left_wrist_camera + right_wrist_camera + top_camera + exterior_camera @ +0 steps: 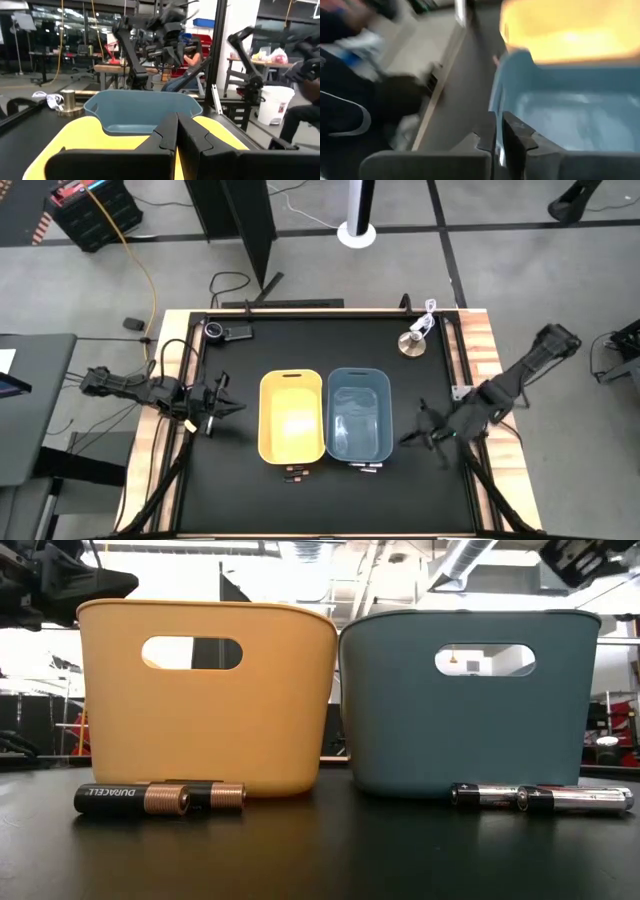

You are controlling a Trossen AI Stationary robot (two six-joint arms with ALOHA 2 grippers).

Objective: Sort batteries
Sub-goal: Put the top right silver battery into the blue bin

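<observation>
Three dark copper-tipped batteries lie on the black table in front of the yellow bin, near the table's near edge. Two silvery batteries lie end to end in front of the blue bin, also seen from above. My left gripper hovers left of the yellow bin, shut and empty; its wrist view looks across both bins. My right gripper hovers right of the blue bin, shut and empty.
A round metal disc with a white cord stands near the far right corner. A black round-lensed gadget lies near the far left corner. The two bins stand side by side mid-table. Wooden table rims run along both sides.
</observation>
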